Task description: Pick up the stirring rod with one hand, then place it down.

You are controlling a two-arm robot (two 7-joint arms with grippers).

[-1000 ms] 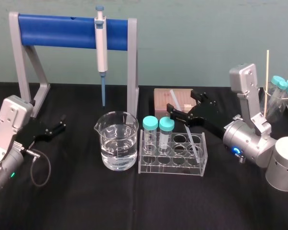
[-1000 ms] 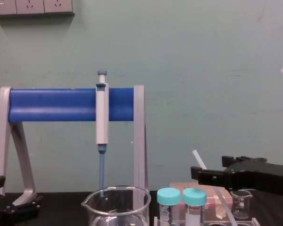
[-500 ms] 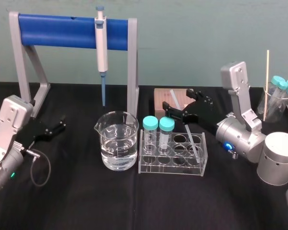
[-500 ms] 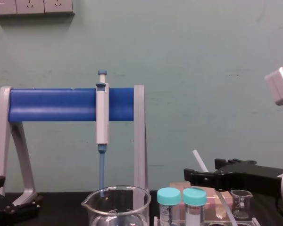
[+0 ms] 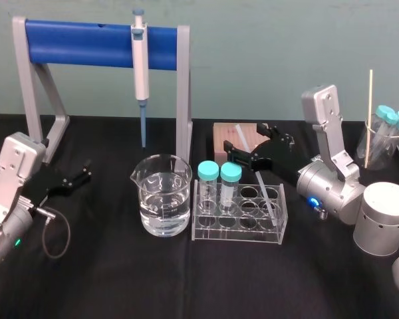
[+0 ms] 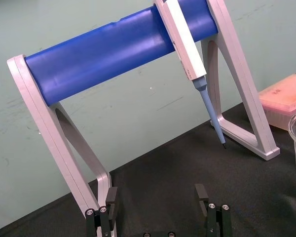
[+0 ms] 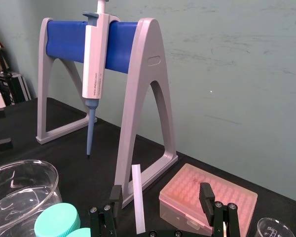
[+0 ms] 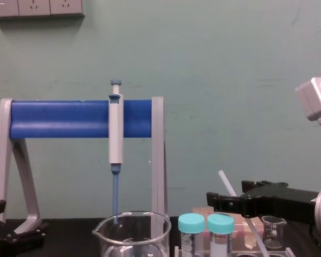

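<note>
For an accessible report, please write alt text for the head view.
The right gripper is open on either side of the stirring rod, which leans in a clear tube rack at mid-table. A beaker of clear liquid stands left of the rack, a pipette hangs on a blue stand behind, and the left gripper is parked far left.

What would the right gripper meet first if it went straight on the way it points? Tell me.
The rod, probably: it stands between the right gripper's open jaws, about at their tips. Behind it comes the stand's leg. Depth is unclear.
</note>
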